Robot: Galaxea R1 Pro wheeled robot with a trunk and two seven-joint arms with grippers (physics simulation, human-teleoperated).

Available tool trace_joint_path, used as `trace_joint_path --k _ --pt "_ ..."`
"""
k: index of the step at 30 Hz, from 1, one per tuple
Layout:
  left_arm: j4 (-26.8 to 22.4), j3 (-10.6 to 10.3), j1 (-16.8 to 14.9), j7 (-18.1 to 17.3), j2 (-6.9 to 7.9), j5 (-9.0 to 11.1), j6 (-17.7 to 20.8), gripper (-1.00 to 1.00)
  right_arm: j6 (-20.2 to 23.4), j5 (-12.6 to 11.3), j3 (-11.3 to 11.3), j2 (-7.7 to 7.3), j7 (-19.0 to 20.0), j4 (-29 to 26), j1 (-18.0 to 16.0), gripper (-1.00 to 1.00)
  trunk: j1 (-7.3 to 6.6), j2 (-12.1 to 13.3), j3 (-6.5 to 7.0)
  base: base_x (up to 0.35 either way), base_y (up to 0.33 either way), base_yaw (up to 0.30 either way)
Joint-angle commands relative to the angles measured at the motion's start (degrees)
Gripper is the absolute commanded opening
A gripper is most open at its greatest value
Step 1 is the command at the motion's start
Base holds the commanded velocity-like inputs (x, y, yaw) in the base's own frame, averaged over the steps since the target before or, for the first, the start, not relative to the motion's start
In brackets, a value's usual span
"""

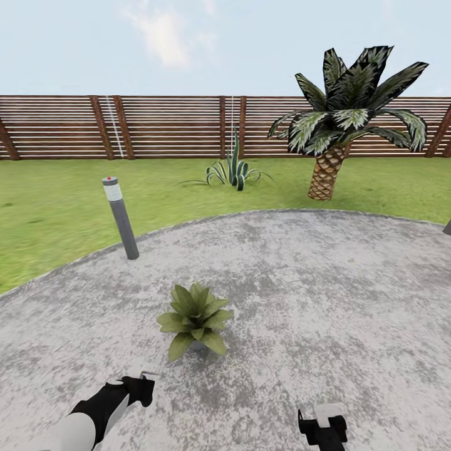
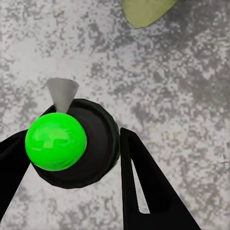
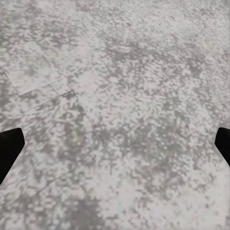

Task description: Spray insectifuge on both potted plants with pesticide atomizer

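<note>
One potted plant [image 1: 195, 319], a low rosette of broad green leaves, stands on the round grey patio [image 1: 313, 294] just ahead of me; one of its leaves [image 2: 146, 9] reaches into the left wrist view. The second potted plant is out of view. My left gripper [image 1: 141, 387] [image 2: 76, 160] hovers near the plant's lower left, shut on the pesticide atomizer [image 2: 98, 139], a dark round bottle seen end-on with a bright green ball and a grey cone at its edge. Its pale trigger tip [image 1: 149, 374] pokes out beside the gripper. My right gripper [image 1: 322, 429] stays low and open over bare patio.
A grey bollard light [image 1: 120, 216] stands at the patio's left edge. Beyond it lie the green lawn [image 1: 56, 207], a spiky agave [image 1: 233, 170], a scaly-trunked palm [image 1: 338, 125] and the brown slatted fence [image 1: 163, 128]. Another post [image 1: 447, 227] shows at the right edge.
</note>
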Motion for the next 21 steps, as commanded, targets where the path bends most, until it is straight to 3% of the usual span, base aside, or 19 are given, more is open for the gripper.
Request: trace_joint_path --k 1,11,16,21 --pt "-0.14 0.48 0.00 -0.34 0.03 -0.57 0.34 -1.00 -0.16 0.61 -0.36 0.04 -0.22 0.04 -0.04 1.00 -0.01 -0.02 -0.05 0.000 0.000 0.000" --pt "-2.78 1.04 0.26 -0.31 -0.07 -0.29 0.42 -1.00 -0.21 0.61 -0.36 0.08 -0.22 0.01 -0.04 1.00 -0.01 -0.02 -0.05 0.000 0.000 0.197" --pt "-3.00 0.47 0.26 -0.40 -0.14 -0.48 0.35 -1.00 -0.19 0.69 -0.36 -0.12 -0.22 0.04 -0.04 1.00 -0.01 -0.02 -0.05 0.021 0.000 0.020" --pt "-2.96 0.34 0.26 -0.40 -0.24 -0.53 0.30 -1.00 -0.15 0.70 -0.36 -0.09 -0.22 0.16 -0.04 1.00 -0.01 -0.02 -0.05 0.241 0.000 0.000"
